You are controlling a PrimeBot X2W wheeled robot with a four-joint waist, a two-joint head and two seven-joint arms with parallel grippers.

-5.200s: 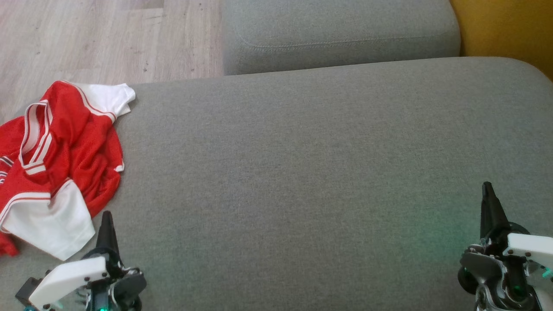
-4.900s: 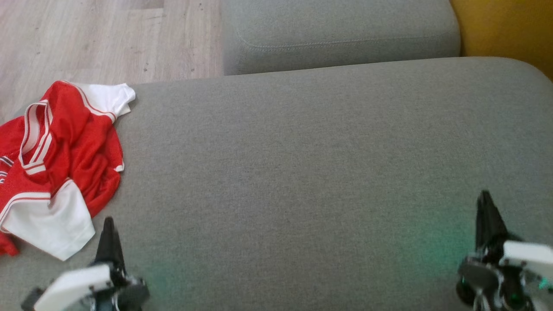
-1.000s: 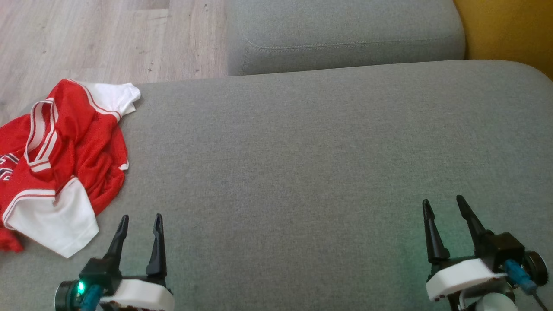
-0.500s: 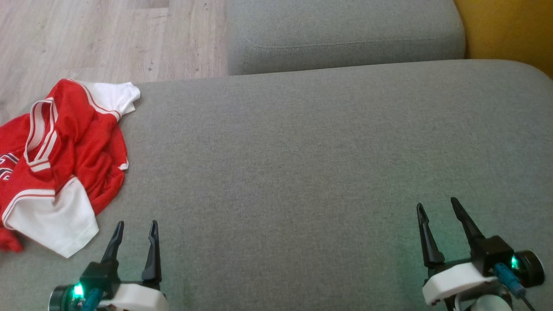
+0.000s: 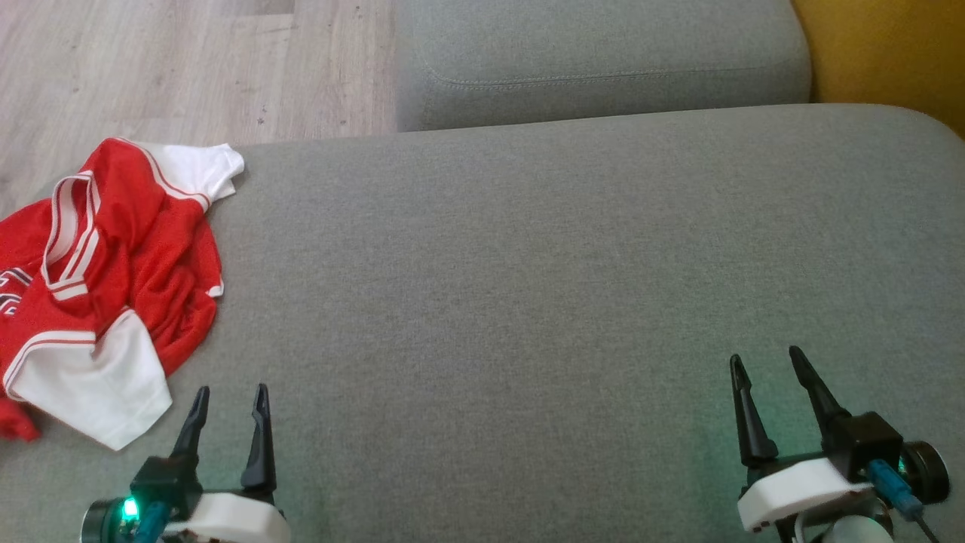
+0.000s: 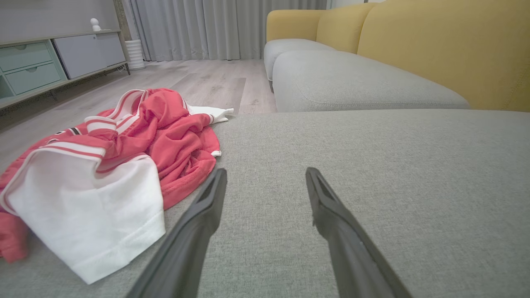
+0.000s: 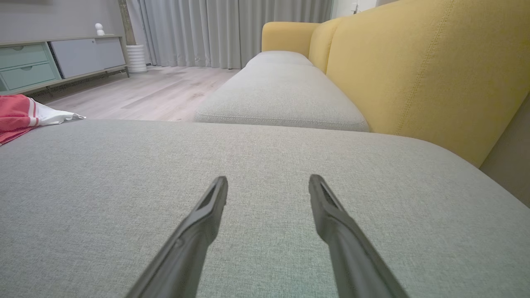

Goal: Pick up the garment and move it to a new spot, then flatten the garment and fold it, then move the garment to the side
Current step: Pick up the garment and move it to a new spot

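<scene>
The left gripper (image 5: pixel 231 388) and right gripper (image 5: pixel 764 354) gaped empty, so we judged the crumpled garment (image 5: pixel 128 249) unlifted, every step remaining.

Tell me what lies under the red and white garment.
The garment lies crumpled on the grey cushion, near its left edge. Whether anything else sits beneath its folds cannot be seen.

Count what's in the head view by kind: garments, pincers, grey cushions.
Garments: 1, the red-and-white jersey, crumpled
Pincers: 2, left pincer and right pincer, both open and empty
Grey cushions: 2, near cushion and far cushion
Total: 5
</scene>
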